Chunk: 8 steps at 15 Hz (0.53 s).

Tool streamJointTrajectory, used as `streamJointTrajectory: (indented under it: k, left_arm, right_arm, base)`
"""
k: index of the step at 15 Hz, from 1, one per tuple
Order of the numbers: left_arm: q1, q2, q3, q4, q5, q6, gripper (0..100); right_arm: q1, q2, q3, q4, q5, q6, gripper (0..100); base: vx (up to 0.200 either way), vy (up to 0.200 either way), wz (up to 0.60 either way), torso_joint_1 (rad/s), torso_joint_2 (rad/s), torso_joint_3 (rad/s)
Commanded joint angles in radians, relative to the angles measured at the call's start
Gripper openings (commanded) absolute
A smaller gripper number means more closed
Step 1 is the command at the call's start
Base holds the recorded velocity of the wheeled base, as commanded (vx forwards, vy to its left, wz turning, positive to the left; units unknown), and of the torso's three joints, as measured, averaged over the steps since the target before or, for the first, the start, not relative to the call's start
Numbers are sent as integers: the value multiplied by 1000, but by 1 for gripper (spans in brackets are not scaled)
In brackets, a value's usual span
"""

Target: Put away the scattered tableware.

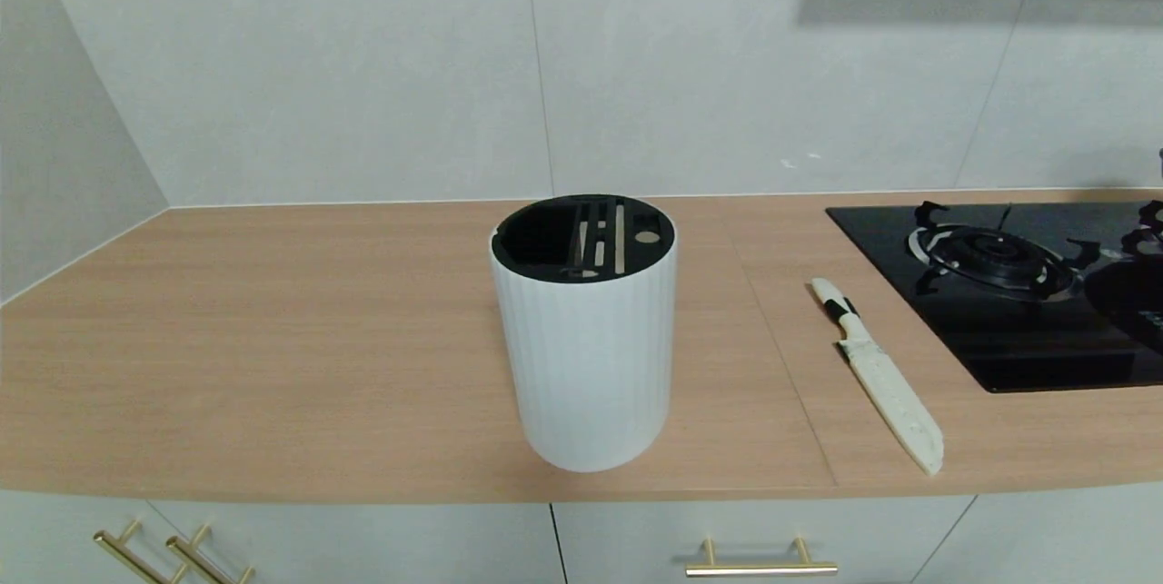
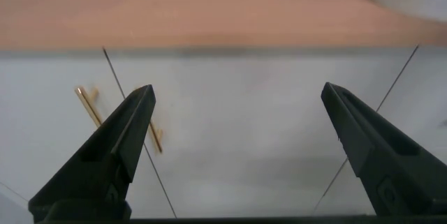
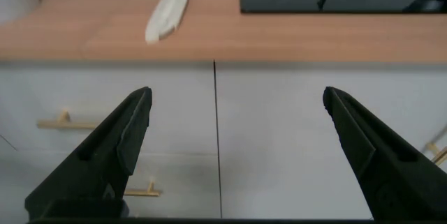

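Both the left gripper [image 2: 237, 91] and right gripper [image 3: 237, 93] gape empty, well apart from the knife [image 1: 877, 375] at the head view's lower right, right of the central holder [image 1: 584, 339].

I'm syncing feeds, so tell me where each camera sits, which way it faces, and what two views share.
Head view: on the head, looking forward and down at counter, knife holder, knife and stove.
Left wrist view: on the left wrist, facing cabinet doors below counter edge; open left gripper in front.
Right wrist view: on the right wrist, facing cabinet doors and counter; open right gripper in front.
Shared: head and right wrist both show knife and stove.
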Motion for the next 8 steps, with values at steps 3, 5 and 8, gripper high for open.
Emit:
streamJointTrajectory:
  k: [3,5,8]
  left_arm:
    - [0,2,0,0,0,0,100]
    - [0,0,0,0,0,0,100]
    - [0,2,0,0,0,0,100]
  right_arm:
    - [1,1,0,0,0,0,100]
    - [1,1,0,0,0,0,100]
    - [1,1,0,0,0,0,100]
  base:
    - [0,0,0,230,-525,-294]
    - [0,0,0,249,-532,-295]
    - [0,0,0,258,-556,-302]
